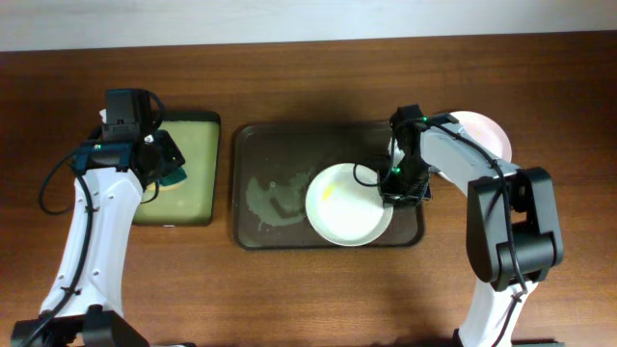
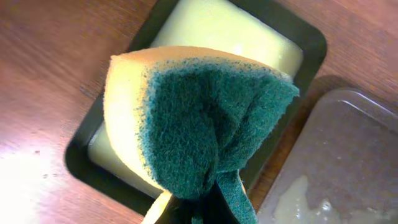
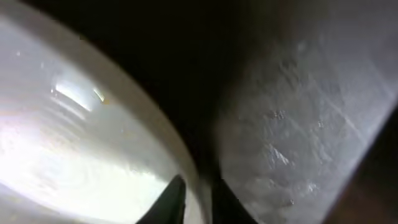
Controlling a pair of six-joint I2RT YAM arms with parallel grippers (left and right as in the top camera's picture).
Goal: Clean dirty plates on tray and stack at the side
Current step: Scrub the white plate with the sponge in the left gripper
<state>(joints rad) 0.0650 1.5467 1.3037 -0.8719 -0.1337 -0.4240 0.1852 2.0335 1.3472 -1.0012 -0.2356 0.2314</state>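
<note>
A white plate (image 1: 347, 204) with a small yellow smear lies at the right of the dark tray (image 1: 265, 145). My right gripper (image 1: 403, 190) is closing on the plate's right rim. In the right wrist view the rim (image 3: 186, 168) sits between the two fingers (image 3: 198, 202), with the tray floor (image 3: 298, 124) beside it. A second white plate (image 1: 485, 133) rests on the table right of the tray, partly hidden by my right arm. A third plate is out of view. My left gripper (image 1: 166, 173) is shut on a yellow-and-green sponge (image 2: 205, 124) over the small tray.
A small black tray with yellow-green lining (image 1: 188, 198) stands left of the dark tray and also shows in the left wrist view (image 2: 298, 37). Pale wet smears (image 1: 265, 200) lie on the dark tray's left half. Brown wooden table lies all around.
</note>
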